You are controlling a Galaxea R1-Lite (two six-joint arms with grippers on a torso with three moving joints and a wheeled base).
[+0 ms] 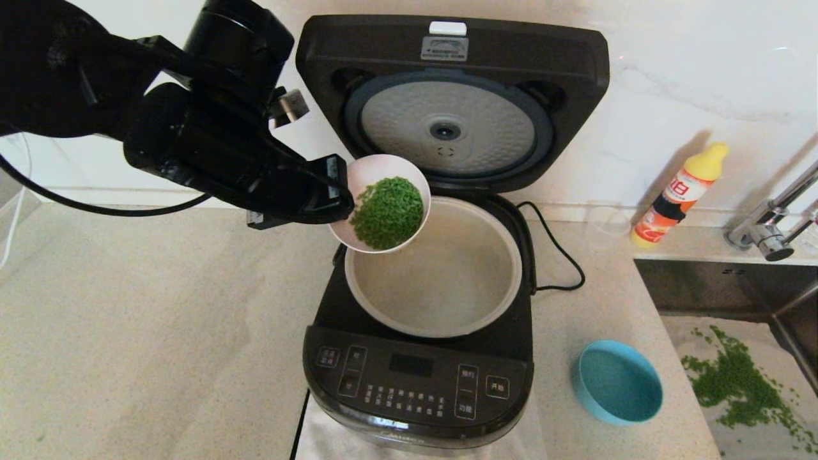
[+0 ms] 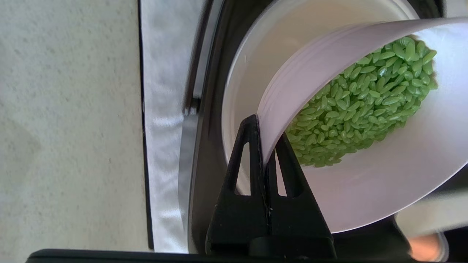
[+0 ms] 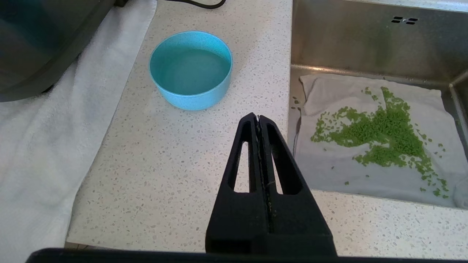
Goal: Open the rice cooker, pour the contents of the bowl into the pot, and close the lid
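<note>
The black rice cooker (image 1: 415,383) stands at the counter's centre with its lid (image 1: 447,121) swung up and the dimpled silver underside showing. The cream pot (image 1: 441,281) inside looks bare. My left gripper (image 1: 339,191) is shut on the rim of the pale-pink bowl (image 1: 383,185), holding it tilted over the pot's left rear edge. The green grains (image 1: 388,213) have slid toward the bowl's lower side and are still inside it. In the left wrist view the gripper (image 2: 266,128) pinches the bowl (image 2: 384,182) wall next to the grains (image 2: 362,102). My right gripper (image 3: 258,117) hovers shut and empty over the counter.
A blue bowl (image 1: 617,381) sits on the counter right of the cooker. The sink (image 1: 703,281) at the far right holds a cloth with scattered green grains (image 1: 741,383). A yellow-capped bottle (image 1: 680,195), a clear cup (image 1: 607,223) and a faucet (image 1: 767,233) stand at the back right.
</note>
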